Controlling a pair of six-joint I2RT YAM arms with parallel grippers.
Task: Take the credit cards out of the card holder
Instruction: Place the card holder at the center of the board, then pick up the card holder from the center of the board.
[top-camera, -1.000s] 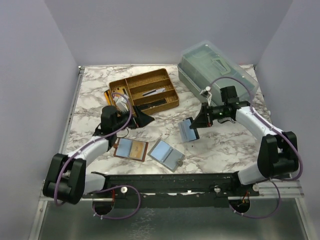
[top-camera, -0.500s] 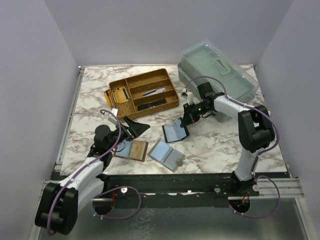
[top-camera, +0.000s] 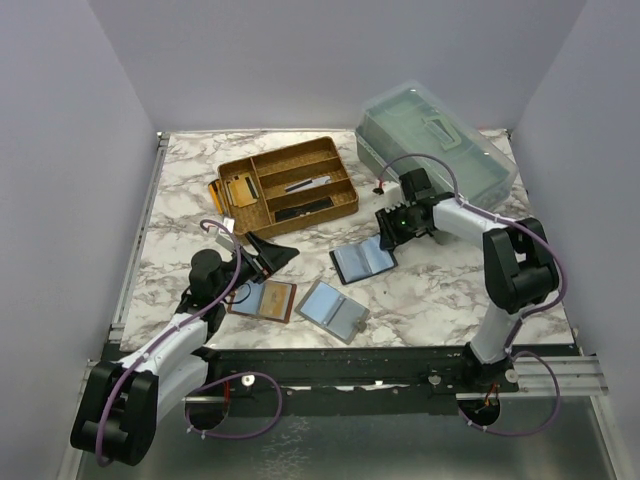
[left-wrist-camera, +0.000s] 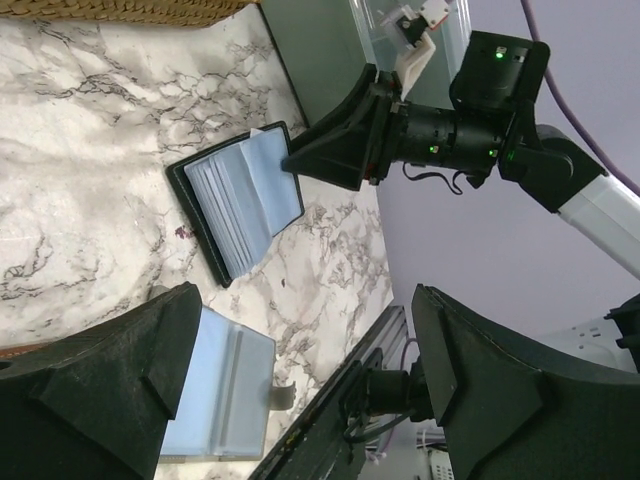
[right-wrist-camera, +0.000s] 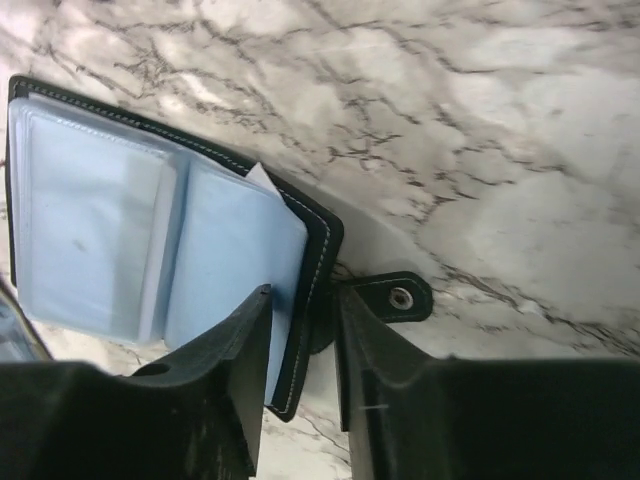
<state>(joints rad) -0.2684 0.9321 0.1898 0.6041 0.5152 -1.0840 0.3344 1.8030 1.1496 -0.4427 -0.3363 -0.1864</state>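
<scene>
Down and flat now: the black card holder (top-camera: 363, 262), which your R gripper (top-camera: 386, 237) had tilted up off the marble 0.5 s back, lies open on the table (top-camera: 450, 290), pockets up, and those jaws have slackened. R wrist cam shows the 2 R fingers (right-wrist-camera: 235, 380) parted, straddling the holder's outer edge right by the strap tab (right-wrist-camera: 395, 296). 1 finger is over the blue-grey pocket, the other just outside the black rim. No squeeze on it that you can see, so it's released. You can't tell the credit cards from the sleeves. Only a pale corner (right-wrist-camera: 262, 178) pokes out at the top of that pocket.

L gripper (top-camera: 272, 252) hangs with jaws wide apart, nothing in them, near the brown holder (top-camera: 262, 298) and well apart from the black 1. L arm sits where it was 0.5 s ago. Grey-outside holder (top-camera: 333, 309) lies open just beside the brown 1. Wicker tray (top-camera: 288, 182) is at the back, clear-lidded box (top-camera: 435, 140) back R, behind the R arm.
</scene>
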